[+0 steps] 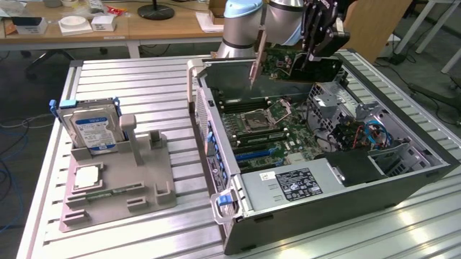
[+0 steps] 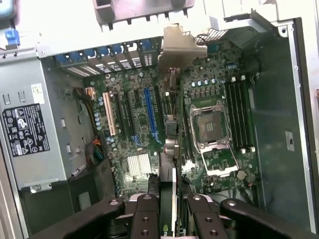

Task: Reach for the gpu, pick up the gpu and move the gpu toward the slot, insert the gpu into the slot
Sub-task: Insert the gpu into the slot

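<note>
Holding the gpu (image 1: 292, 65) above the far end of the open computer case (image 1: 403, 178), my claw (image 1: 322, 47) is clenched on the card's upper edge, so the board hangs on edge over the motherboard (image 1: 270, 135). I read that pose as deliberate: a card carried on edge can go straight down into a socket without being turned.

Through the wrist camera the gpu (image 2: 170, 129) appears as a thin line running away from the claw (image 2: 169, 211) to its silver end bracket (image 2: 180, 46), which sits near the case's rear openings. That line lies parallel to the blue slot (image 2: 149, 114) and the pale slot (image 2: 106, 114), between the blue one and the CPU socket (image 2: 210, 124). The card is above the board, not seated; which socket it is lined up with I cannot tell.

The two black fingers (image 2: 146, 214) are drawn in close, pinching the card between them with no gap showing.

On the worktop (image 1: 129, 75), the hard drive (image 1: 92, 128) stands in its grey fixture (image 1: 144, 189), well apart.
</note>
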You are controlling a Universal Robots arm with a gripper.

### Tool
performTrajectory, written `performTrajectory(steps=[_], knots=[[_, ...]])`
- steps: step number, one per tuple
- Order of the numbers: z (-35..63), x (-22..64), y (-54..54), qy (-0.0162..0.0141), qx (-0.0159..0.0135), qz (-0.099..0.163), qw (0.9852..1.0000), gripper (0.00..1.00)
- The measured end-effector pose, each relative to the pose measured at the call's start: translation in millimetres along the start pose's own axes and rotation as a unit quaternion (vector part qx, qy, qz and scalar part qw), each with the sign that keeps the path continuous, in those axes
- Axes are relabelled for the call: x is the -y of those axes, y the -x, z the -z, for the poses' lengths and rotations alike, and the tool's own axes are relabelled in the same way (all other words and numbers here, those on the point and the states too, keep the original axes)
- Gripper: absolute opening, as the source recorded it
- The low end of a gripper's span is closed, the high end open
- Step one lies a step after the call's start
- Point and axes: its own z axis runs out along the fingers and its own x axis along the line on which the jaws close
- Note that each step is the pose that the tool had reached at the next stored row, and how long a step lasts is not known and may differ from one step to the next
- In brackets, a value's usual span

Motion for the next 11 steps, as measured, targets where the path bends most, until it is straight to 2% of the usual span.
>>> performTrajectory(steps=[3, 4, 6, 11], knots=[[-3.2, -2.8, -0.2, -0.0043, 0.0009, 0.001, 1.0000, 0.26], [-3.7, -2.8, -0.2, -0.0047, 0.0009, 0.001, 1.0000, 0.26], [-5.0, -2.8, -0.1, -0.0046, 0.0011, 0.005, 1.0000, 0.26], [-11.9, -3.1, -0.3, -0.0037, 0.0022, 0.044, 0.9990, 0.26]])
